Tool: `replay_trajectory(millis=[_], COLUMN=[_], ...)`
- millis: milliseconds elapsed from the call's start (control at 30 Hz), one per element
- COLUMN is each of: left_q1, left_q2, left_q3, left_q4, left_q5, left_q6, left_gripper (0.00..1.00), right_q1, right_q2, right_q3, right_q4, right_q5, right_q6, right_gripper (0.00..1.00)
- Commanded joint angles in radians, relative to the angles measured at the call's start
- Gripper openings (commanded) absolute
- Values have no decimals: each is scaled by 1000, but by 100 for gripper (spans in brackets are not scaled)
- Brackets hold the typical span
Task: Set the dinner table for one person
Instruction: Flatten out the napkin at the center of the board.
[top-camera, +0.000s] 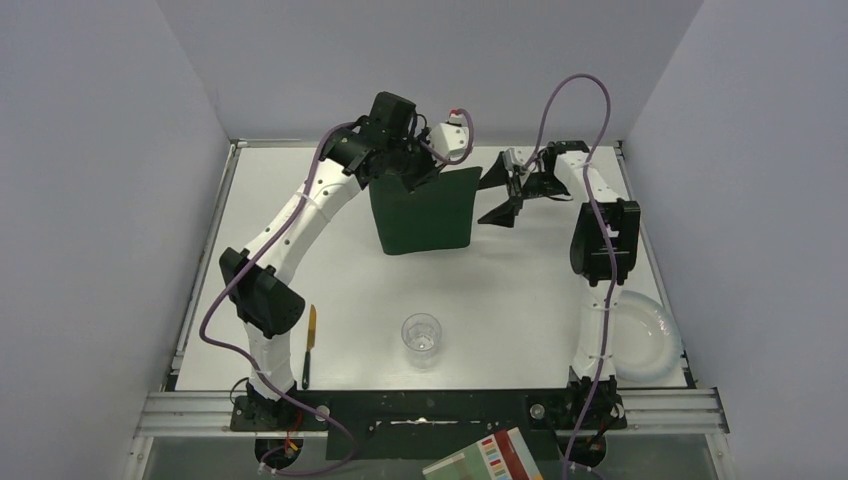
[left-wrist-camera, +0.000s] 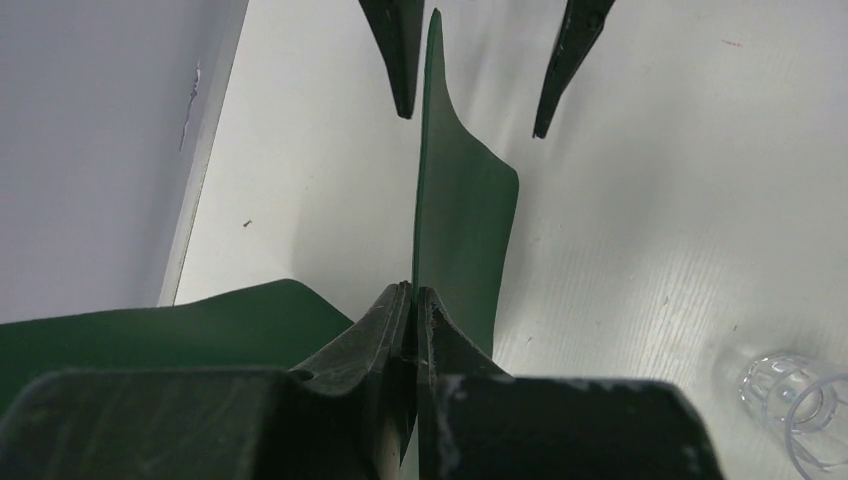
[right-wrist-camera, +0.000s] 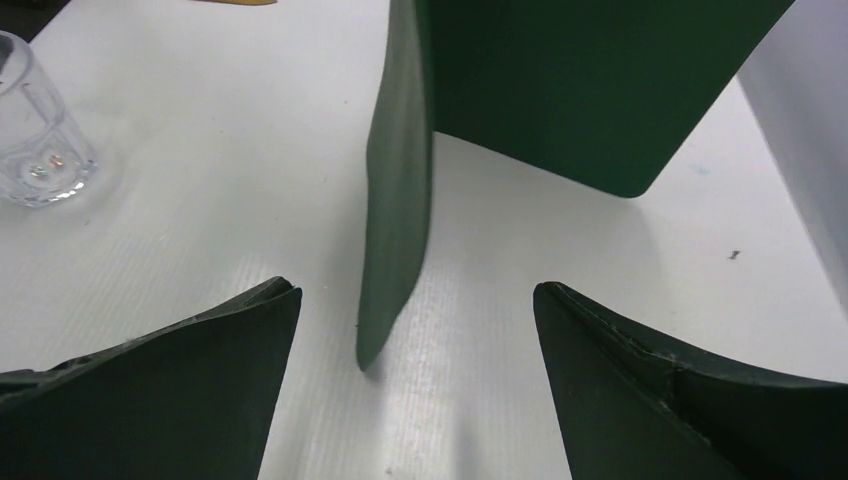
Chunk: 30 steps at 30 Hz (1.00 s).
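The left gripper is clamped on the mat, holding it upright at 12 o'clock on the table, which lies under both arms. At 1 o'clock the right gripper has its fingers wide apart, astride the mat's free edge. It should centre on that edge and close squarely. Both can then lower together and lay the mat flat beyond the glass.

Green and red book, cut by bottom edge; clear glass tumbler, wholly in view; round white plate, partly behind right arm.
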Motion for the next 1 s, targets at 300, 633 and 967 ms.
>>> replay_trajectory(millis=[300,633,967], left_q1=[9,19,143], left_q2=[-18,-32,-49], left_q3=[3,-30,-227], left_q4=[65,134,380], left_q5=[47,-13,-180], left_q6=[2,-45,-42], left_gripper=[0,0,60], right_q1=[112,151,77], right_q2=[-82,-106,-289], right_q3=[-54,-136,-421], right_q4=[-21,-20,-21], right_q5=[-140,-128,-103], right_q6=[-124,-151,-229], right_gripper=[85,0,0])
